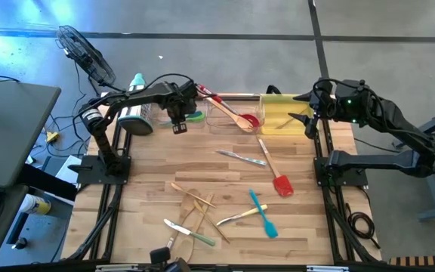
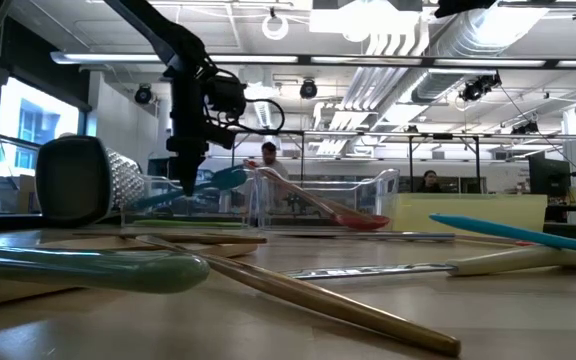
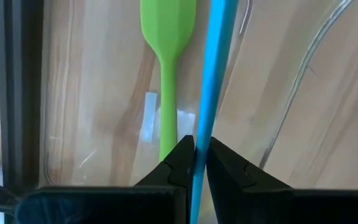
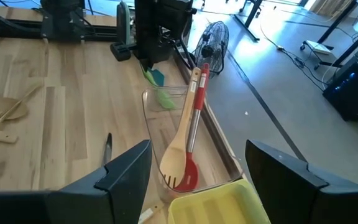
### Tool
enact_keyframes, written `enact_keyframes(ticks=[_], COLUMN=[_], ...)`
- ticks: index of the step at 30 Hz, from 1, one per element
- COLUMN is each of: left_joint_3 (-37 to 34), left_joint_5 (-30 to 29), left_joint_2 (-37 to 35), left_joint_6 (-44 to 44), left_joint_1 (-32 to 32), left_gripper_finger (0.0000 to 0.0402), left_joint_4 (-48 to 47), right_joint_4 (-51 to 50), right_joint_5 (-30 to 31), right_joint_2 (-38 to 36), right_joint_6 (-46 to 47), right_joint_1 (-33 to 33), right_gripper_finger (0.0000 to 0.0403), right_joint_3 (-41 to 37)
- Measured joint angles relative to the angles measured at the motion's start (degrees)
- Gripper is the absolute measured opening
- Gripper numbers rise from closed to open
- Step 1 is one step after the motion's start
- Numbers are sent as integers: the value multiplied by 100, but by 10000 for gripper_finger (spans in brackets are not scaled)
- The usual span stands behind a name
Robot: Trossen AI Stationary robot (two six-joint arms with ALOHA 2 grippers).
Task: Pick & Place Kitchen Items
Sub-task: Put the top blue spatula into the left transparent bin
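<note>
At the table's far left, my left gripper (image 1: 180, 125) (image 2: 190, 185) points down into a clear tray (image 3: 291, 93) and is shut on a blue utensil (image 3: 215, 68) (image 2: 218, 182). A green spatula (image 3: 166, 43) (image 1: 193, 116) lies flat on that tray's floor beside it. A second clear tray (image 1: 219, 121) holds a wooden spoon (image 4: 185, 137) and a red spatula (image 4: 194, 118), both leaning against its far wall. My right gripper (image 4: 197, 180) (image 1: 308, 117) hangs open and high over the yellow tray (image 1: 282, 113). My left gripper pinches the blue utensil's slim handle (image 3: 199, 155) between its two fingers (image 3: 179, 158). The fingers come from above, pointing down, and lie across the handle. The utensil sits tilted inside the clear tray, its head (image 2: 230, 178) the higher end; whether its low end rests on the floor is unclear.
A steel grater (image 1: 134, 117) lies left of the trays. Loose on the wood: a red spatula (image 1: 282, 183), a blue spatula (image 1: 263, 215), knives (image 1: 240, 156) and wooden utensils (image 1: 195, 200). A fan (image 1: 89, 57) stands beyond the far left corner.
</note>
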Motion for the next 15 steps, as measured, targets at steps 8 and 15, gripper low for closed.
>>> enact_keyframes(ticks=[8,15], left_joint_3=[0,0], left_joint_5=[343,440], left_joint_2=[0,0], left_joint_6=[-403,-558], left_joint_1=[2,0], left_gripper_finger=[31,31], left_joint_4=[71,74], right_joint_4=[-15,-31], right_joint_5=[-116,-113], right_joint_2=[0,0], right_joint_6=[28,33], right_joint_1=[0,-2], right_gripper_finger=[252,252], right_joint_3=[0,0])
